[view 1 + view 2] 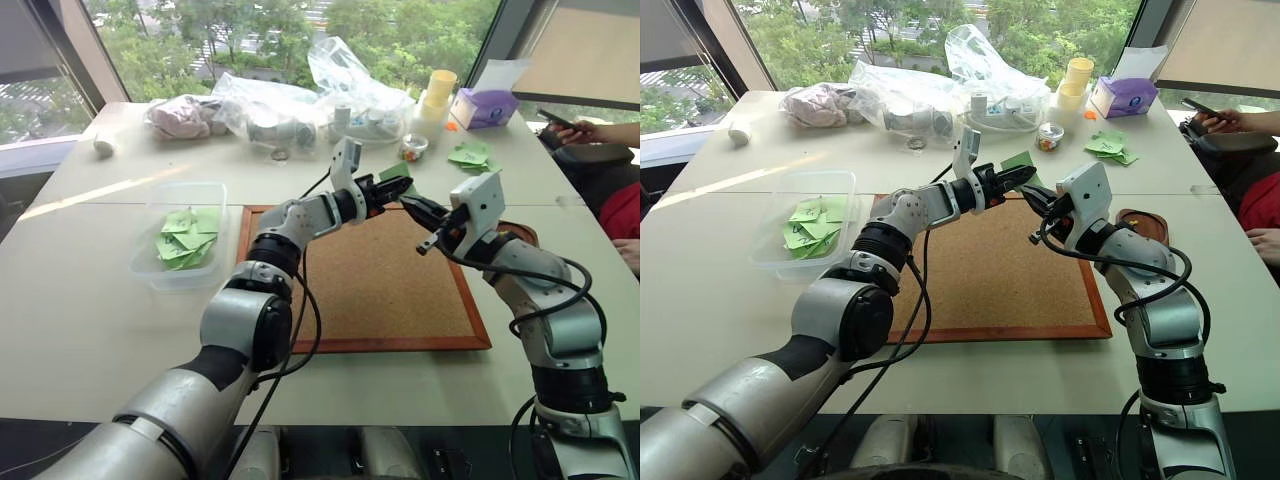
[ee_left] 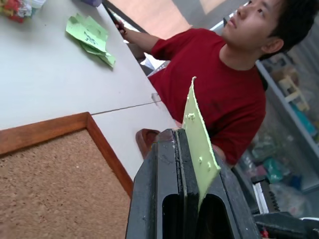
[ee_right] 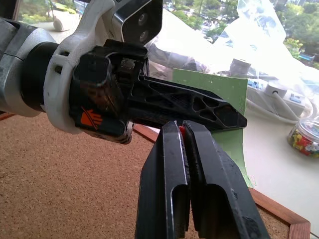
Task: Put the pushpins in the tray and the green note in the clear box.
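Several green notes [image 2: 199,144], one tray [image 1: 1143,222], one clear box [image 1: 180,236].

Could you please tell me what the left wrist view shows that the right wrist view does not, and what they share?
Left wrist view: the left gripper shut on the green note, seen edge-on; the corner of the tray; a bunch of green slips; a person in a red shirt.

Right wrist view: the right gripper shut on a red pushpin, and a jar of pins.

Both: the green note and the cork board.
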`<act>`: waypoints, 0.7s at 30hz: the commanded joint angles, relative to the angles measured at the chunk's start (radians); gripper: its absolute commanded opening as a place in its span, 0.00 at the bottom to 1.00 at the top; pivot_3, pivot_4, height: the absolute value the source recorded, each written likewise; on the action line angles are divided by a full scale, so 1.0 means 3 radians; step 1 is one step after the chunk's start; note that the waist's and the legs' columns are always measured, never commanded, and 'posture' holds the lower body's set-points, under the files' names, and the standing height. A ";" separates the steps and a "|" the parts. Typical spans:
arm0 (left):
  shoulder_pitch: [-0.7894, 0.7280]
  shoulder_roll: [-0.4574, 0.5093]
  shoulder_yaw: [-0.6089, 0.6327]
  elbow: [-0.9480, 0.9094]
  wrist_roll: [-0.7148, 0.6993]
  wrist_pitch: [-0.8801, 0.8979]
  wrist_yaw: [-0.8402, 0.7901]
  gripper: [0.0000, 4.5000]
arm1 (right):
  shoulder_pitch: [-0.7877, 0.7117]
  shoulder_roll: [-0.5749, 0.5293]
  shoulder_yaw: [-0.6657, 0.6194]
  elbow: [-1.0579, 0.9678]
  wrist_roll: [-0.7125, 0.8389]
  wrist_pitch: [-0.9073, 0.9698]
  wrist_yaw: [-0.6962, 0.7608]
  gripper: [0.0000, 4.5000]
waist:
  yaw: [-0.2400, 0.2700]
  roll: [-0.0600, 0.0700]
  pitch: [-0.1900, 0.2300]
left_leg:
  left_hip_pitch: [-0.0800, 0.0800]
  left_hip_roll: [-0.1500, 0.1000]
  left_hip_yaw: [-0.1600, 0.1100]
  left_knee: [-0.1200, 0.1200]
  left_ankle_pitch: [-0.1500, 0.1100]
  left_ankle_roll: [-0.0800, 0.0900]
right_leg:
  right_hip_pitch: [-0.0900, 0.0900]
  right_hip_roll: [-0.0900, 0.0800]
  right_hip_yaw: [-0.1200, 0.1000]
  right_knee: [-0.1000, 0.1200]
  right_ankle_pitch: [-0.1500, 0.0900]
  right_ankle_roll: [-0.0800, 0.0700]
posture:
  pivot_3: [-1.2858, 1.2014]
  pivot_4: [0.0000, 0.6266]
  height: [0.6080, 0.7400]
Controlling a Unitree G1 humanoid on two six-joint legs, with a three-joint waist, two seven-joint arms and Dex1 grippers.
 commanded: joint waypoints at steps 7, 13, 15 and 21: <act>0.0210 0.0219 -0.0507 -0.0427 0.0489 -0.0371 -0.0326 0.03 | -0.0110 0.0211 -0.0585 -0.0213 0.0570 0.0264 -0.0386 0.00 | -0.0001 0.0000 0.0000 | 0.0000 0.0002 -0.0001 0.0000 0.0000 0.0000 | 0.0000 0.0000 0.0000 0.0001 0.0000 0.0000 | 0.52 0.24 0.99; 0.0454 0.0669 -0.1451 -0.1366 0.1073 -0.0777 -0.1132 0.03 | -0.0125 0.0021 -0.0945 0.0266 0.0451 0.0431 -0.0767 0.00 | 0.0010 0.0001 0.0000 | -0.0001 0.0001 0.0003 0.0000 0.0000 0.0000 | 0.0000 -0.0002 0.0001 0.0001 0.0000 0.0000 | 0.52 0.24 0.99; 0.0540 0.0962 -0.1855 -0.1761 0.1346 -0.0967 -0.1473 0.03 | -0.0144 -0.0141 -0.1000 0.0682 0.0243 0.0474 -0.0938 0.00 | 0.0004 0.0001 0.0000 | 0.0000 0.0001 0.0005 -0.0001 0.0000 0.0000 | 0.0000 -0.0002 0.0002 0.0000 0.0000 -0.0001 | 0.52 0.24 0.99; 0.0572 0.1163 -0.2112 -0.2018 0.1636 -0.1022 -0.1464 0.03 | -0.0261 -0.0344 -0.0949 0.1694 -0.0095 0.0106 -0.0976 0.00 | -0.0006 0.0004 0.0000 | 0.0003 0.0002 0.0008 -0.0001 0.0000 0.0001 | 0.0000 0.0000 0.0007 0.0001 0.0000 -0.0001 | 0.52 0.24 0.99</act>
